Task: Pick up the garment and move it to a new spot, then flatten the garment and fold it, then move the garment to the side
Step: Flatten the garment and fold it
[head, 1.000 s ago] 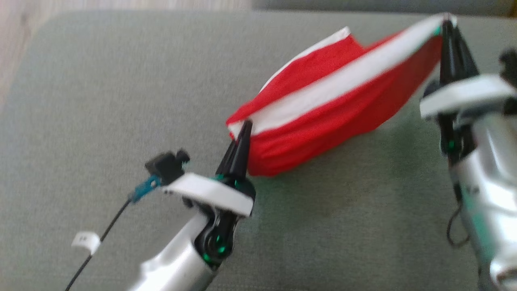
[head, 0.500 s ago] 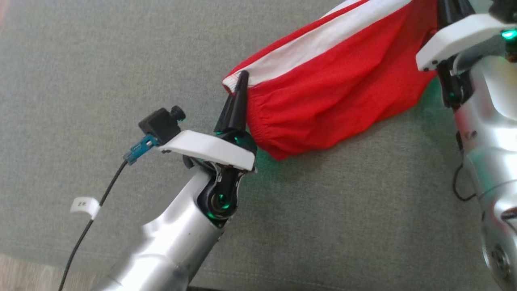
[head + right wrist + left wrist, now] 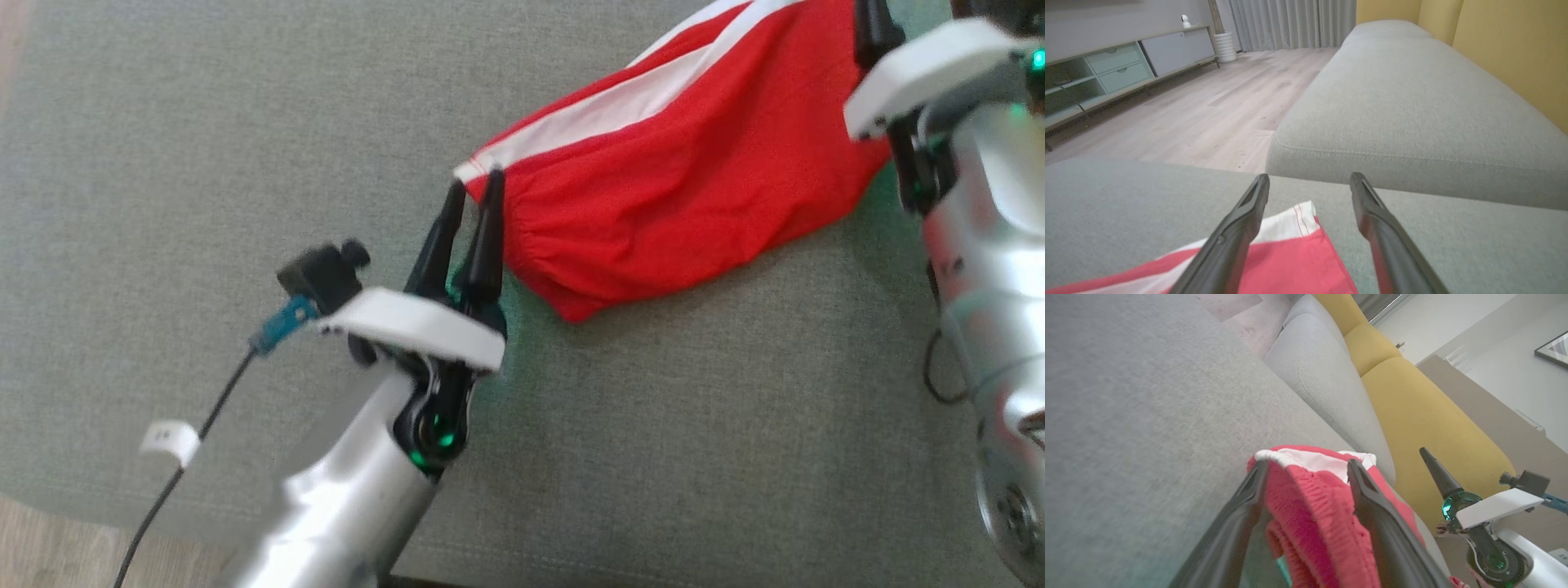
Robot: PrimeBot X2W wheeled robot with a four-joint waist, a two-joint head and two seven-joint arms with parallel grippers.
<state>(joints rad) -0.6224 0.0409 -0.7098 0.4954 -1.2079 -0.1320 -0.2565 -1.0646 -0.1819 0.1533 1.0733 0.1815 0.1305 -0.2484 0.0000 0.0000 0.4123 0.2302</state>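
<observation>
The red garment with white stripes lies slack on the grey sofa cushion. My left gripper is open at the garment's gathered elastic end. In the left wrist view that red elastic edge sits loosely between the spread fingers of the left gripper. At the garment's far right end, my right arm shows its dark fingers, cut off by the top edge. In the right wrist view my right gripper is open just above the garment's striped corner.
The cushion's front edge runs along the lower left, with wood floor beyond. Yellow back cushions rise behind the seat. A second grey seat cushion adjoins this one. A low cabinet stands across the floor.
Both grippers have opened and let go of the garment, which has dropped from stretched in the air to lying on the cushion. The head camera has also tilted down.
</observation>
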